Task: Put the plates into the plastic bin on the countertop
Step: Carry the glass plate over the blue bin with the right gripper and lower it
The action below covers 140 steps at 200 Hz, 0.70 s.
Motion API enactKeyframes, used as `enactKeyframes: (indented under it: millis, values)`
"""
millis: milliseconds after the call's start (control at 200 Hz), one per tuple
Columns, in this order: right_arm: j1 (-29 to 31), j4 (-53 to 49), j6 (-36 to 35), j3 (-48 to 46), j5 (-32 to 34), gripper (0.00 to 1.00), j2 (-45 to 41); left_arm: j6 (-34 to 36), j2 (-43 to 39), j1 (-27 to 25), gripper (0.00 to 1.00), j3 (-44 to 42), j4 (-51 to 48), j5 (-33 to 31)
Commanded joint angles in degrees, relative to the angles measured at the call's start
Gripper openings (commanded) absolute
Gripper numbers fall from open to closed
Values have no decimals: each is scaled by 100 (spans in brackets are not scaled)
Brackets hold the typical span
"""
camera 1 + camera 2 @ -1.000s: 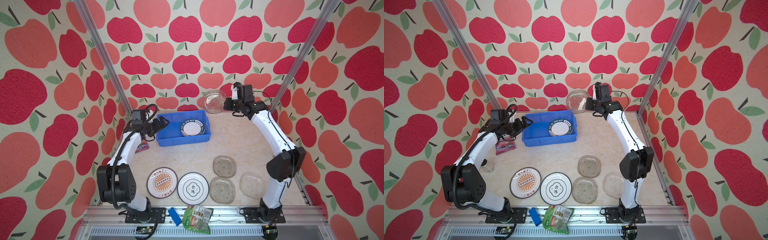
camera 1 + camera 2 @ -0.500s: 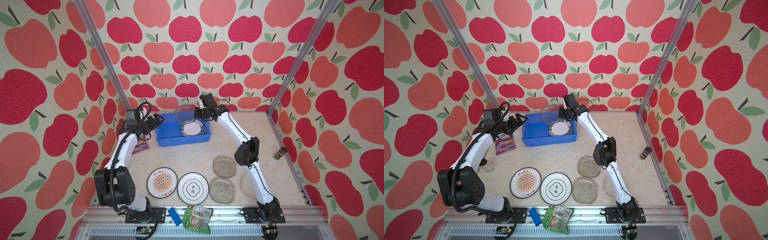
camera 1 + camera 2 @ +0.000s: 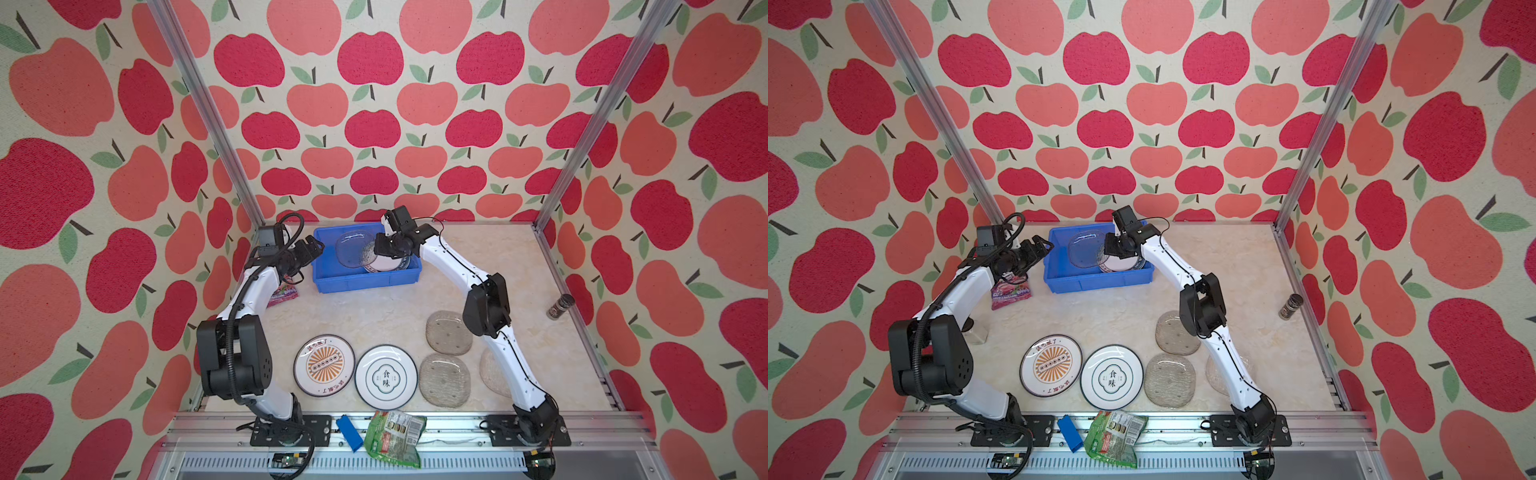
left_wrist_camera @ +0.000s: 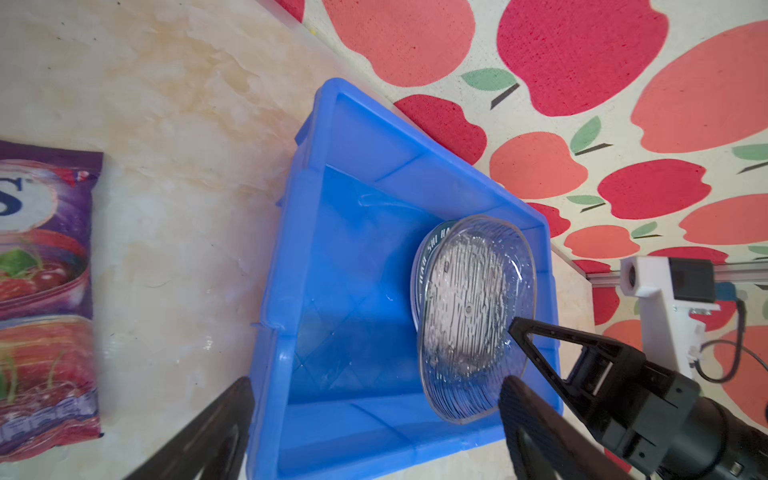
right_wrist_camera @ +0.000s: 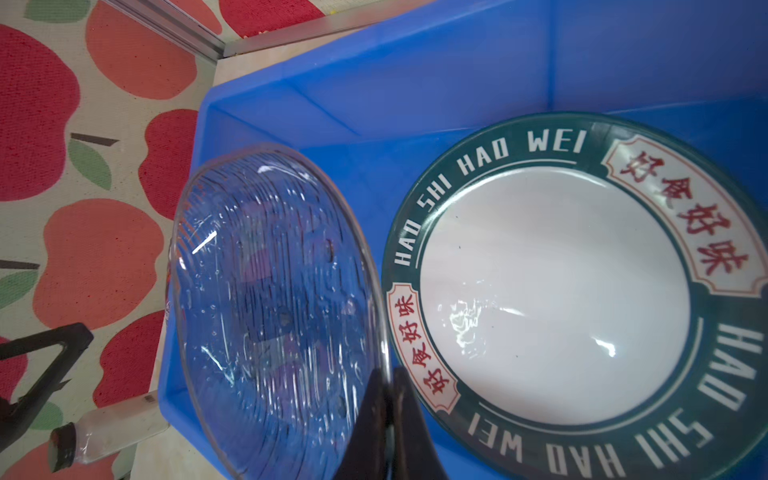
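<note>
Held: right end effector (image 5: 388,374) clenched on glass plate (image 5: 274,299) rim, tilted, plastic bin (image 3: 365,286) beneath.
Handling: stiff, slick, breakable; a thin rim pinch likely swings.
Idle: left end effector (image 3: 312,248) spread, empty.

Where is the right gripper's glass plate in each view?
Top view: glass plate tilted over the blue bin, left of the lettered plate.
Top view: same place.
Left wrist: glass plate covering the lettered plate.
Right wrist: glass plate pinched in the right gripper.
Shared landmark: the blue bin.
</note>
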Motion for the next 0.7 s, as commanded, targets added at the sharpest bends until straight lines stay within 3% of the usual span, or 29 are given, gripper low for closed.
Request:
enactKeyframes:
  millis: [0,395,695]
  values:
    - [-274,412,138,-391,79,0,-602,130,172,-89,90,20,99,-501]
    - [-382,619,185,-536,-165,0,-681,590,1003,-292,64,232,-146,-809]
    - [-381,492,112,-412,-236,0,-638,881,1356,-538,42,380,-177,-621]
